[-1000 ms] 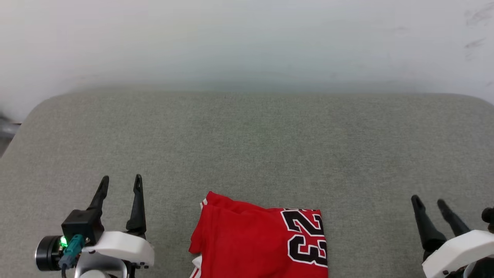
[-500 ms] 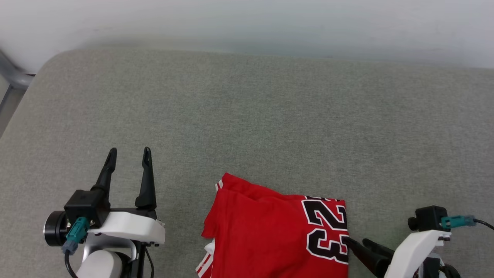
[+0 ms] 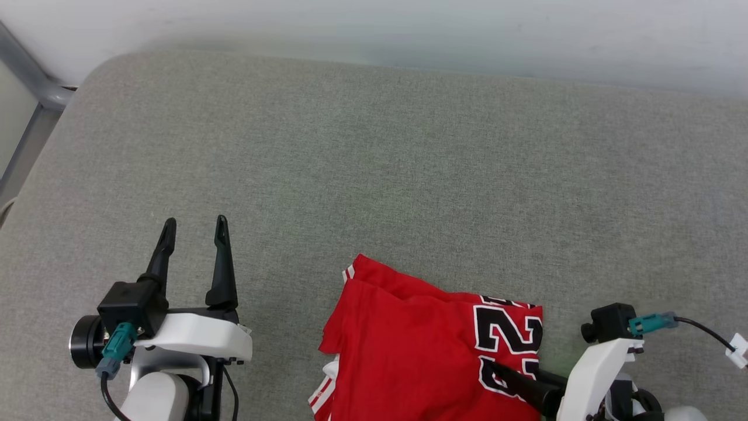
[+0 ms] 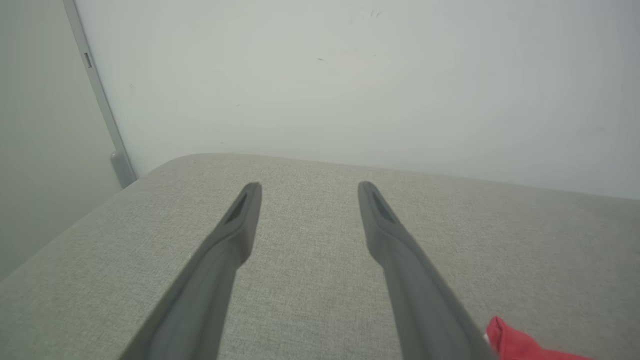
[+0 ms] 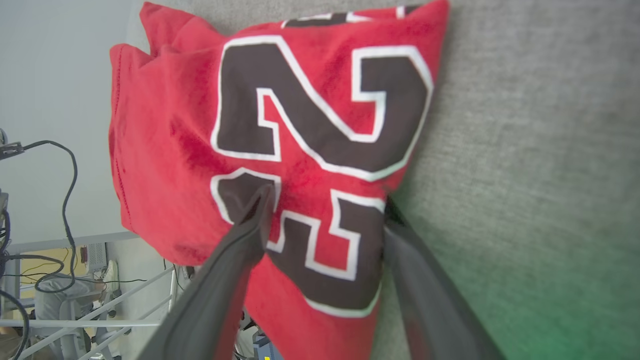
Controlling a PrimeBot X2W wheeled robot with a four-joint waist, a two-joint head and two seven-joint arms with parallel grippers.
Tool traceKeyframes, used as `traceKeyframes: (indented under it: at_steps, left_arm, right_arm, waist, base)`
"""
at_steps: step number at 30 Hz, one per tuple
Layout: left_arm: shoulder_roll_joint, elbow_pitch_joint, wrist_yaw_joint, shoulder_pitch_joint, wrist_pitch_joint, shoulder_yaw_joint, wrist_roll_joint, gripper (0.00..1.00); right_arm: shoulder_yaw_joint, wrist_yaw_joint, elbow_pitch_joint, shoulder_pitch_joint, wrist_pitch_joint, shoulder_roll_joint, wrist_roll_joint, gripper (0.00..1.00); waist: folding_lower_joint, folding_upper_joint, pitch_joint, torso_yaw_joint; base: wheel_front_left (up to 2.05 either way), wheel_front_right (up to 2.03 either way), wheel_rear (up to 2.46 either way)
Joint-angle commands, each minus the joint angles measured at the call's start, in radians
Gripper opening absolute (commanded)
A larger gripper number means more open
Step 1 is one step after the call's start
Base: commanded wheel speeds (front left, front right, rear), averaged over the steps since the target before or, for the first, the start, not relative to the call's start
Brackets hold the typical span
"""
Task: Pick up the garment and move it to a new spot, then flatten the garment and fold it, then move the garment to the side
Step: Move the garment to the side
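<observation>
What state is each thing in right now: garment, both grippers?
garment, folded, lying on the grey cushion, printed number facing up.
left gripper, open, empty, off to the garment's side and apart from it.
right gripper, open, one finger over the number, the other at the garment's edge; not closed.

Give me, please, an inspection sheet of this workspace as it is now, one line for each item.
Surface: grey fabric pad, flat.
Job's things: garment, red, folded, number facing up, lying close to the robot.
Clutter: nothing seen.
Grippers: left gripper open over bare pad, apart from the garment; right gripper open, one finger on the number, the other at the garment's edge.
Cables: black cable with teal plug at the right wrist; loose black cables beyond the pad.
Surroundings: pale wall; grey metal post at the far left corner.
</observation>
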Motion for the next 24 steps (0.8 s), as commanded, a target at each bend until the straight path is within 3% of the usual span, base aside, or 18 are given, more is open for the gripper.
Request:
traceKeyframes:
  at_steps: [1,13,24]
  left_arm:
    - [-0.007,0.005,-0.006,0.004,-0.007,0.007,0.01,1.0]
    - [-0.012,0.029,-0.03,0.043,-0.007,0.028,0.039,1.0]
    - [0.012,-0.016,-0.024,0.066,0.002,0.02,0.057,1.0]
  right_arm:
    - [0.026,-0.003,0.044,0.013,0.004,0.011,0.005,0.0]
    - [0.022,-0.002,0.006,-0.023,-0.079,-0.059,-0.033,0.0]
    - [-0.031,-0.002,-0.076,-0.051,-0.027,-0.158,-0.145,0.0]
  waist:
    - [0.0,0.0,-0.005,0.001]
    - [0.0,0.0,-0.087,-0.049]
    - [0.0,0.0,-0.07,-0.269]
  base:
    - [0.0,0.0,0.0]
    - [0.0,0.0,0.0]
    - [0.0,0.0,0.0]
